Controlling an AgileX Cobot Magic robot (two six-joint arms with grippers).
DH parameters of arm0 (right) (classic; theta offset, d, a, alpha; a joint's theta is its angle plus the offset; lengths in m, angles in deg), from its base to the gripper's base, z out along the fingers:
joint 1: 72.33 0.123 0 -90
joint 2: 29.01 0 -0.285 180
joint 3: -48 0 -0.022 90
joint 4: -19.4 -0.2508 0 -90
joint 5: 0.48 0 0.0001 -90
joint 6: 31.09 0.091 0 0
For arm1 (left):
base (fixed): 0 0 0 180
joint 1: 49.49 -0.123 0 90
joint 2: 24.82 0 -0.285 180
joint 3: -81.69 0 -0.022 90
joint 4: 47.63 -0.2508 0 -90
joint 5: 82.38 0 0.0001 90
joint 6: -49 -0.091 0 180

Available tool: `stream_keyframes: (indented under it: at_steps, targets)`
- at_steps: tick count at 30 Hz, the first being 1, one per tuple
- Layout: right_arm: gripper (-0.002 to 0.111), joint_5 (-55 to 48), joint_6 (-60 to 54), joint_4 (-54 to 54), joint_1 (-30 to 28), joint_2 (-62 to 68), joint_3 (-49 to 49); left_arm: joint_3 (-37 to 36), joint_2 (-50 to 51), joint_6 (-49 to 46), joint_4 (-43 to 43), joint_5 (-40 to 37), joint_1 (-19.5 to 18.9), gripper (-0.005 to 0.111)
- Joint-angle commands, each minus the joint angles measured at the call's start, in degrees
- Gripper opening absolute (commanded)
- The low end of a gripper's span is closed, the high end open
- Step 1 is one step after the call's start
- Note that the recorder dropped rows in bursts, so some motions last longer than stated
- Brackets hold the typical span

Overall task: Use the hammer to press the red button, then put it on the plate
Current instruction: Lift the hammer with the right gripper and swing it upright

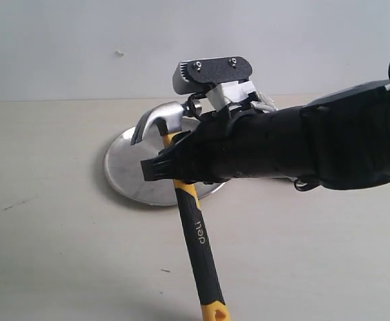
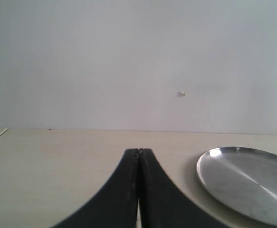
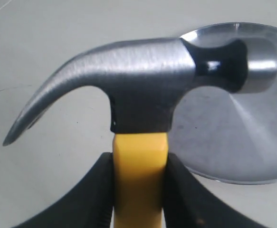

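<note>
My right gripper (image 3: 139, 159) is shut on the hammer (image 3: 143, 80), clamping the yellow neck just under its dark steel head. In the exterior view the hammer (image 1: 196, 227) hangs in that gripper (image 1: 174, 155) with its head raised over the steel plate (image 1: 131, 175) and its yellow end pointing toward the camera. The plate (image 3: 233, 137) lies behind and under the hammer face. My left gripper (image 2: 138, 152) is shut on nothing, high over the table, with the plate (image 2: 250, 183) off to one side. The red button is out of view.
The right arm (image 1: 328, 144) reaches across the middle of the pale table (image 1: 61, 254) and hides the plate's far right part. A plain light wall (image 1: 81, 47) stands behind the table.
</note>
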Motion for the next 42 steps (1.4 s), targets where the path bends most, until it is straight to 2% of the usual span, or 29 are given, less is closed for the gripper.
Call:
stream_keyframes:
  at_steps: [1, 9, 14, 16, 19, 21, 26, 32, 42]
  targets:
    - [0.0, -3.27, 1.44, -0.34, -0.18, -0.44, 0.25, -0.13, -0.32, 0.4, -0.35, 0.14, -0.06, 0.0]
    - [0.0, -6.06, 3.44, -0.34, -0.18, -0.56, 0.25, -0.13, -0.32, 0.4, -0.35, 0.14, -0.06, 0.0]
    - [0.0, -1.03, 31.57, 20.59, -0.18, -0.35, 1.19, -0.13, -0.32, 0.4, -0.35, 0.14, -0.06, 0.0]
    - [0.0, 1.79, 45.73, 32.99, -0.18, -0.35, 1.19, -0.13, -0.32, 0.4, -0.35, 0.14, -0.06, 0.0]
    - [0.0, 5.97, 73.19, 56.7, 0.54, -0.35, 1.19, -0.13, -0.32, 0.4, -0.35, 0.14, -0.06, 0.0]
    - [0.0, 11.02, 82.78, 66.55, 1.66, -0.35, 0.58, -0.13, -0.32, 0.4, -0.35, 0.14, -0.06, 0.0]
    - [0.0, 28.14, 96.8, 74.19, 3.97, -0.33, -3.73, -0.13, -0.32, 0.4, -0.35, 0.14, -0.06, 0.0]
    - [0.0, 39.43, 115.9, 89.21, 3.97, -0.33, -6.18, -0.13, -0.32, 0.4, -0.35, 0.14, -0.06, 0.0]
    - [0.0, 63.63, 134.11, 94.23, 3.97, 1.96, -13.19, -0.13, -0.32, 0.4, -0.35, 0.14, -0.06, 0.0]
